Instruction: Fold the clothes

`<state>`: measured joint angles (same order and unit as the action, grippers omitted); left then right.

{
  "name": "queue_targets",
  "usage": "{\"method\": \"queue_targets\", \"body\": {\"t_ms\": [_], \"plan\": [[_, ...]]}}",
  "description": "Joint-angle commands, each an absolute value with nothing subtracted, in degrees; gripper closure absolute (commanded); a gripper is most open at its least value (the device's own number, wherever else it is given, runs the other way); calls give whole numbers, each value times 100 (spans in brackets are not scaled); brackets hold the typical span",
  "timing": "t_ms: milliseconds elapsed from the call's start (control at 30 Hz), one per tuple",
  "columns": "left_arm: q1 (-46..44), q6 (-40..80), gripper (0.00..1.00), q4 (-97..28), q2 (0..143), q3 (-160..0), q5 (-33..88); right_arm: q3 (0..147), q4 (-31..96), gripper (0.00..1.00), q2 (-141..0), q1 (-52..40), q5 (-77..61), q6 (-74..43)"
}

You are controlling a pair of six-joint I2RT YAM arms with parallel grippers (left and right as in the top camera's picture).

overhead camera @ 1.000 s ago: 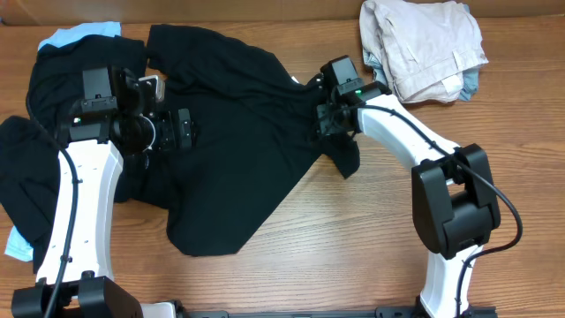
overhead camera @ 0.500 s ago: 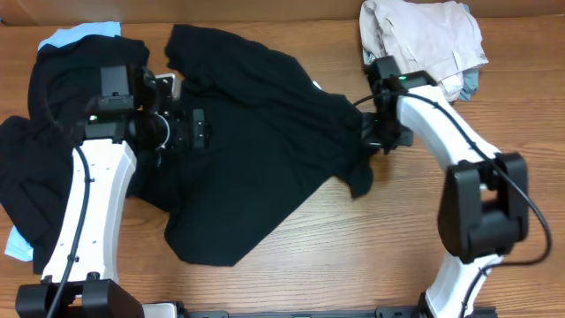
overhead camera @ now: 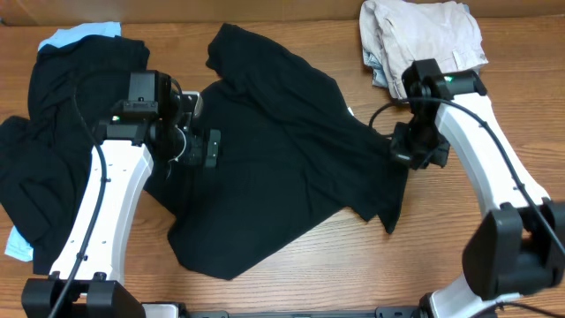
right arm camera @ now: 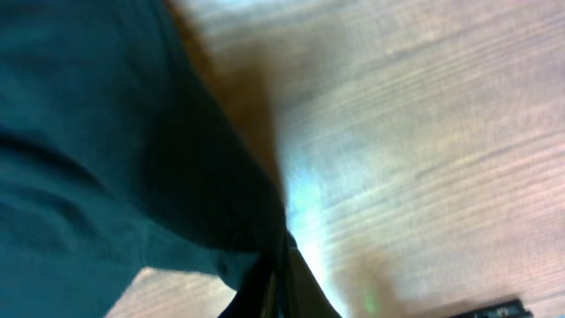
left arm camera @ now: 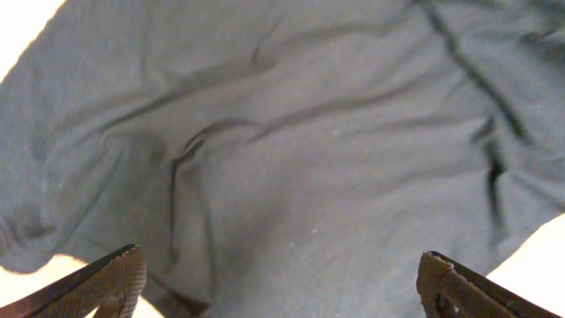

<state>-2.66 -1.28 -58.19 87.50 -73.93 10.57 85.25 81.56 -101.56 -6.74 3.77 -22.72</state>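
- Nearest me is bare tabletop (overhead camera: pixel 353 265). The near hem of the black shirt (overhead camera: pixel 282 168) lies on it, rumpled and slanting to the near left.
- The shirt sprawls across the middle of the tabletop, creased and not squared. A loose tail hangs toward me just below my right hand (overhead camera: pixel 408 152).
- My right hand is clenched on the shirt's right edge. The wrist view shows both fingers pressed together with dark cloth running into them, well above the wood.
- The pinch looks thin. If I pull hard to the right, the cloth could slip out, or the whole shirt could slide instead of stretching flat.
- My left hand (overhead camera: pixel 210 148) sits over the shirt's left part with its fingers spread wide and nothing between them. Whether it touches the cloth I cannot tell.
- With nothing pinning that side, any tug from the right drags the garment askew, and the folds then bunch.
- To the left lies a heap of dark clothes (overhead camera: pixel 44 141), touching or overlapping the shirt. A careless grasp there could catch two garments at once.
- Farthest off are a light blue garment (overhead camera: pixel 84 35) at the far left and a beige stack (overhead camera: pixel 424 40) at the far right. The beige stack is close behind my right arm, which could knock it.
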Motion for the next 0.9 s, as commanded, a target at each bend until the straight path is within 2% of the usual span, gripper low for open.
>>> {"method": "queue_targets", "body": {"t_ms": [0, 300, 833, 867], "plan": [[-274, -255, 0, -5815, 8774, -7072, 565, 7957, 8130, 96, -9461, -458, 329, -2388], [-266, 176, 0, -4890, 8774, -6678, 408, 7124, 8036, 96, -8315, 333, 132, -2408], [-266, 174, 0, -4709, 9196, -6488, 408, 7122, 8672, 96, -6840, 1168, 10, -2381], [-266, 176, 0, -4687, 9297, -6488, 412, 7122, 8694, 93, -6803, 1181, 12, -2379]]}}
